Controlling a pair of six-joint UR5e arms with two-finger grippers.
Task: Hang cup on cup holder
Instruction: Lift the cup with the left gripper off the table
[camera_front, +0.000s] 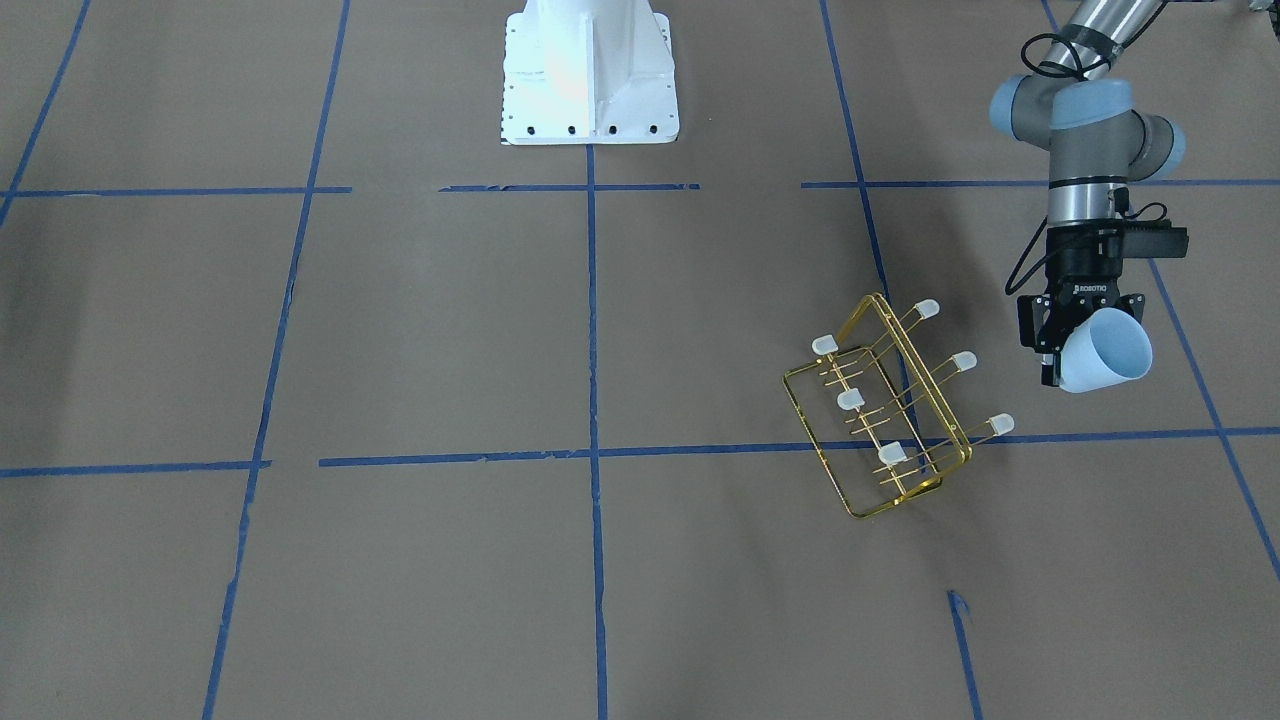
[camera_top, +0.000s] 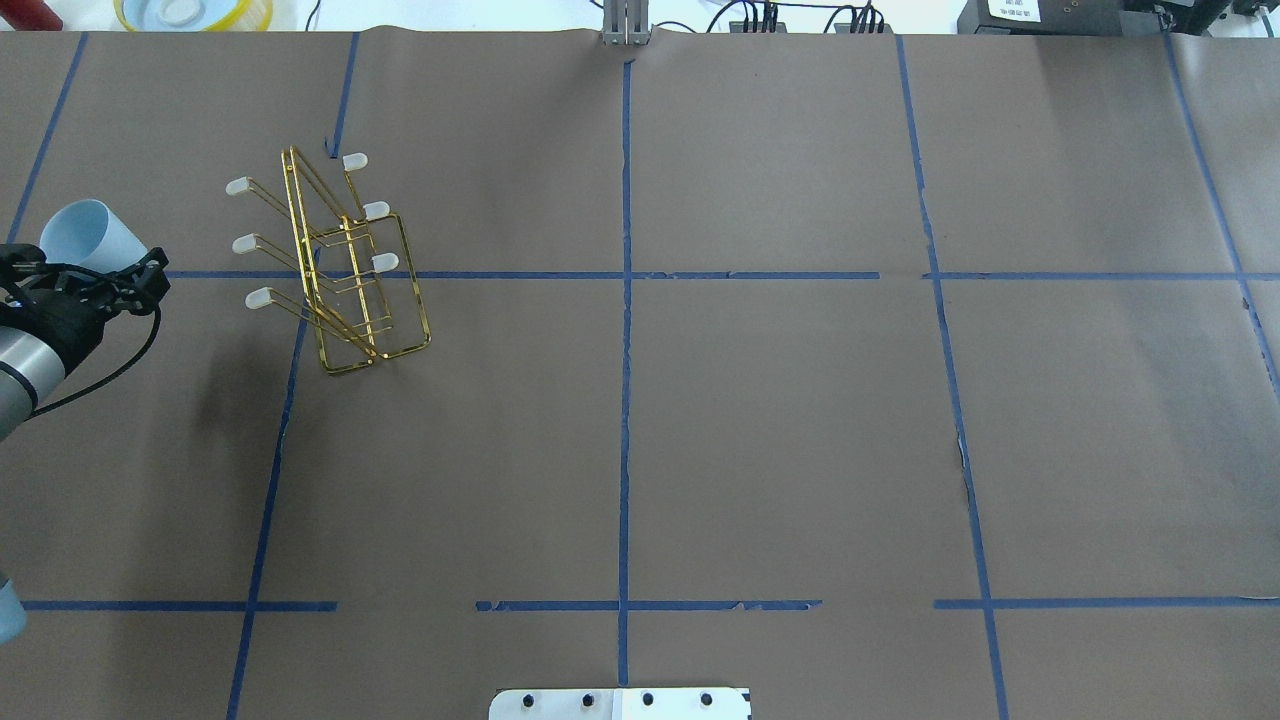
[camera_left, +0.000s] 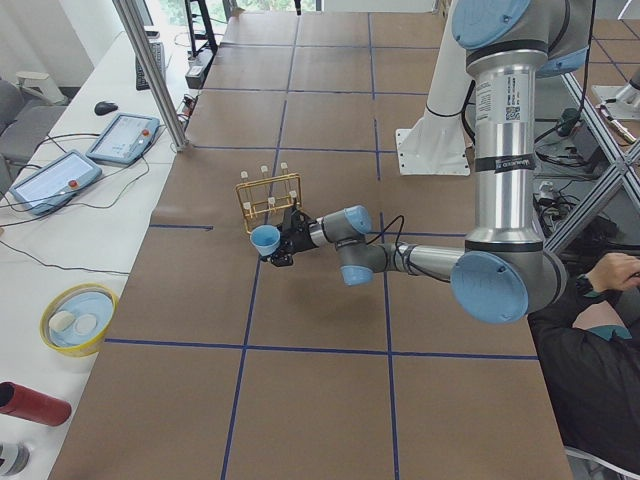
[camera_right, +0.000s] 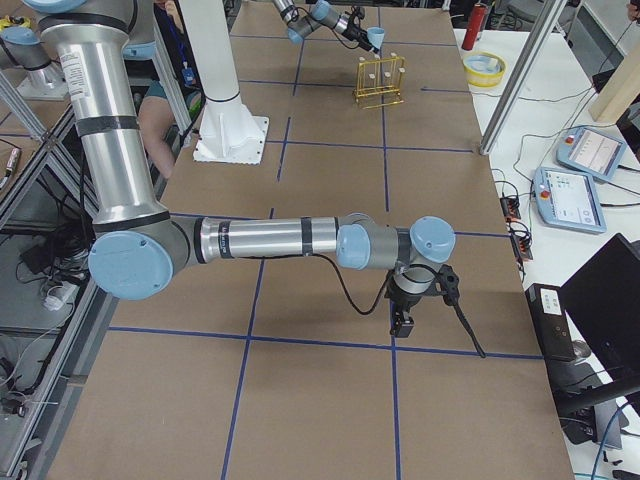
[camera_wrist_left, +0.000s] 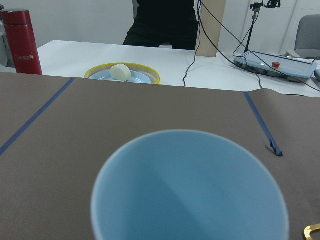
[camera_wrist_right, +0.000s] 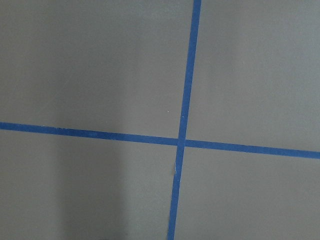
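Observation:
My left gripper (camera_front: 1085, 345) is shut on the pale-blue cup (camera_front: 1108, 352) and holds it tilted above the table, mouth pointing away from the wrist. The gripper (camera_top: 85, 268) and cup (camera_top: 88, 232) sit at the left edge of the overhead view. The cup's open mouth (camera_wrist_left: 190, 190) fills the lower left wrist view. The gold wire cup holder (camera_front: 880, 410) stands on the table beside the cup, apart from it, its white-capped prongs (camera_top: 262, 297) slanting toward the cup. My right gripper (camera_right: 403, 322) shows only in the exterior right view, low over the table far from the rack; it is open.
A yellow-rimmed bowl (camera_wrist_left: 122, 75) and a red bottle (camera_wrist_left: 21, 42) stand on the white side table beyond the table's far edge. Pendants (camera_left: 122, 137) lie there too. The white robot base (camera_front: 590, 70) is at the table's near edge. Blue tape lines (camera_wrist_right: 185, 142) cross the brown surface.

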